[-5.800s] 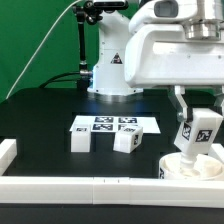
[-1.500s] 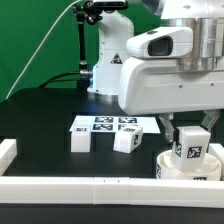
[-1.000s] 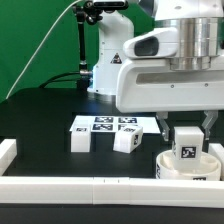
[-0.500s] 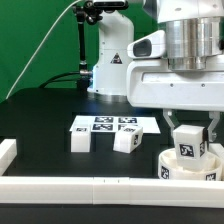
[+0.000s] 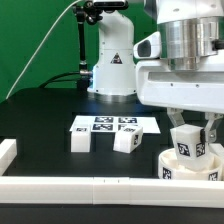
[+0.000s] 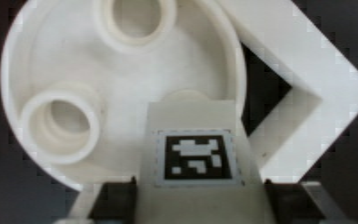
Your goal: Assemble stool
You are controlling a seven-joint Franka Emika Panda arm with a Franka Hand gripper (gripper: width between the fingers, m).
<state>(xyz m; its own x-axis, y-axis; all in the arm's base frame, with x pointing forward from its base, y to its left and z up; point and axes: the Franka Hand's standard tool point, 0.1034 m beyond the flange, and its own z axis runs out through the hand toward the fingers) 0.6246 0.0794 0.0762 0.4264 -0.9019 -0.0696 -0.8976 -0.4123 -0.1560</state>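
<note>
Claw [image 5: 192, 134] clamped on white blocky tagged plastic leg [image 5: 190, 150], lower end inside round white dish-like plastic seat [image 5: 177, 173].

I see white on black.
White leg [image 5: 190, 145] bears a black-and-white square tag; seat [image 5: 174, 170] white, tagged too; table [image 5: 40, 115] black.

What stays out of my sight

The front rail [image 5: 90, 185] hides the seat's [image 5: 200, 170] base. The leg [image 5: 188, 145] covers my inner pads. In the wrist view my fingers [image 6: 123, 207] blur and are cropped by the frame's edge.
</note>
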